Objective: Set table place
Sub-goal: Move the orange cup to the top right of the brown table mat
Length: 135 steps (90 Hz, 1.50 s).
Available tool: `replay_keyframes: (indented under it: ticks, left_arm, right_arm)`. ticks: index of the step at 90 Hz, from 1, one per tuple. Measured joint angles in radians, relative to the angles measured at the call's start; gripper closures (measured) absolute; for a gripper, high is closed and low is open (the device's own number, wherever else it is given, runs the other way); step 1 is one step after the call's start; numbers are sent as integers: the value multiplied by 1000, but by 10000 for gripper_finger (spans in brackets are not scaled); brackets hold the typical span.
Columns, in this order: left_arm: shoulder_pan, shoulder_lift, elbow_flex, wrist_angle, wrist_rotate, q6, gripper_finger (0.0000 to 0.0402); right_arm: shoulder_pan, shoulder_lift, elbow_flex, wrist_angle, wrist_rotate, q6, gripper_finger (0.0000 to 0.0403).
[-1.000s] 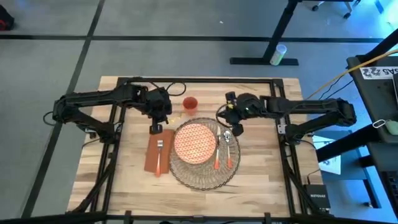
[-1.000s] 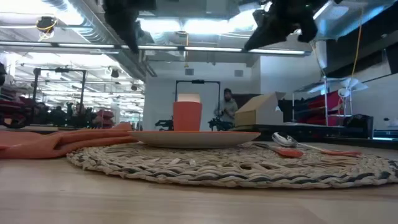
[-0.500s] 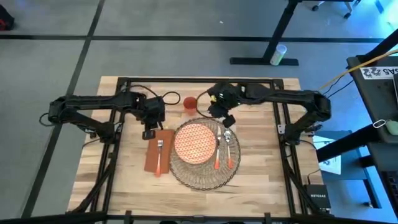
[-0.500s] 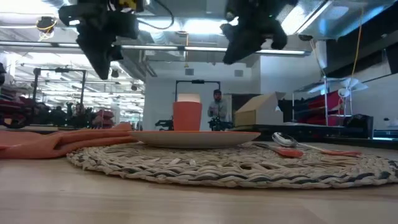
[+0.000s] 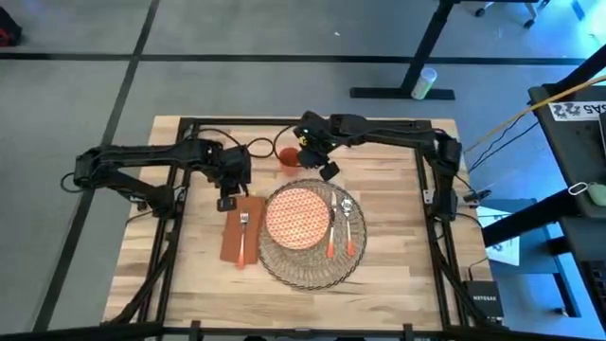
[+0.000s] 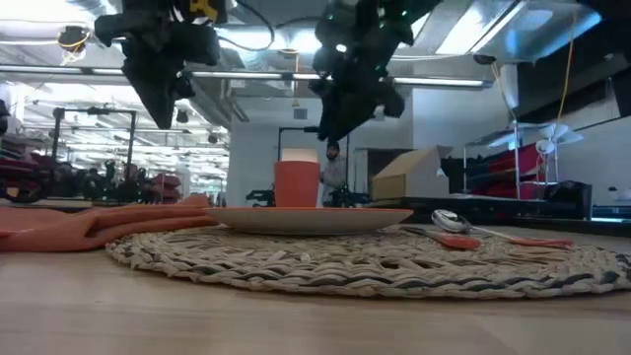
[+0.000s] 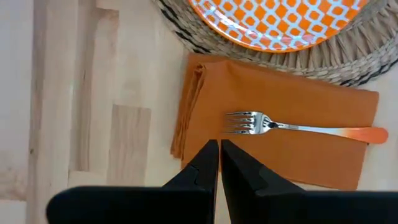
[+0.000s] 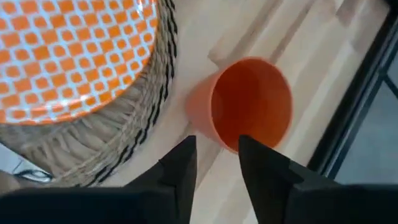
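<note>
The woven straw mat (image 5: 308, 232) lies mid-table (image 5: 398, 284) with the orange-patterned plate (image 5: 297, 215) on it, spoon and knife at its 3 o'clock, fork (image 7: 298, 127) on the napkin (image 5: 240, 241) at 9. The cup looks like the step in hand: the right gripper (image 8: 216, 163) hovers, fingers parted, over the orange cup (image 8: 249, 102) at the mat's 12 o'clock. Next it likely must descend and straddle the rim. The left gripper (image 7: 219, 163), fingers closed on nothing, waits above the napkin.

Beige woven place (image 5: 308, 258) lies flat on plank table (image 5: 398, 256).
</note>
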Motion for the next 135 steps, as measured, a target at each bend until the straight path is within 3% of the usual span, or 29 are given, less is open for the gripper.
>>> replay_keyframes:
  ticks: [22, 65, 76, 93, 135]
  left_arm:
    - [1, 0, -6, 3, 16, -1, 401]
    - [-1, 1, -137, 105, 17, -47, 401]
    - [-1, 1, -137, 112, 17, -47, 401]
    - [-1, 1, -137, 115, 17, -49, 401]
    - [-1, 1, -136, 113, 17, -21, 402]
  right_arm:
    - [-4, 66, 44, -4, -26, -29, 294]
    - [-17, 140, 47, 35, -17, -79, 296]
    - [-17, 142, 47, 30, -17, -88, 319]
    - [-20, 142, 47, 19, 0, -93, 395]
    - [-29, 42, 45, -229, 62, -79, 401]
